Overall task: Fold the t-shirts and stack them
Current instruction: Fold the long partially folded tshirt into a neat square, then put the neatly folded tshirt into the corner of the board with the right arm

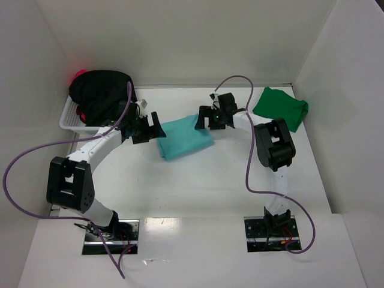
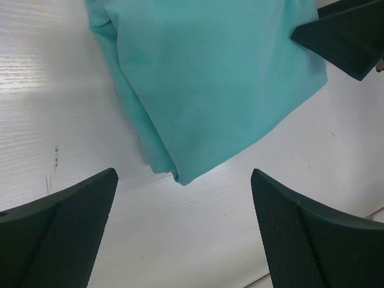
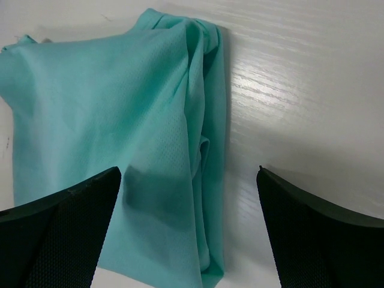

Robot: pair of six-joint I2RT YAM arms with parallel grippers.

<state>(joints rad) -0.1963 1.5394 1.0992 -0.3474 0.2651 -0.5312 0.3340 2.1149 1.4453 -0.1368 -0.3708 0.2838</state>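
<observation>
The light teal t-shirt (image 1: pixel 185 137) lies folded on the table between my two grippers. My left gripper (image 1: pixel 157 130) is open and empty at its left edge; in the left wrist view the shirt (image 2: pixel 210 84) lies just ahead of the fingers (image 2: pixel 66 225). My right gripper (image 1: pixel 204 118) is open and empty over its right edge; in the right wrist view the folded cloth (image 3: pixel 132 150) lies under and between the fingers (image 3: pixel 312 231). The dark green t-shirt (image 1: pixel 281 107) lies folded at the back right. The black t-shirt (image 1: pixel 101 93) fills a basket, with the red-pink one (image 1: pixel 78 76) showing behind it.
A white wire basket (image 1: pixel 71 120) stands at the back left. White walls enclose the table on the left, back and right. Purple cables (image 1: pixel 249 150) loop from both arms. The right gripper's finger (image 2: pixel 345 36) shows at the top right of the left wrist view.
</observation>
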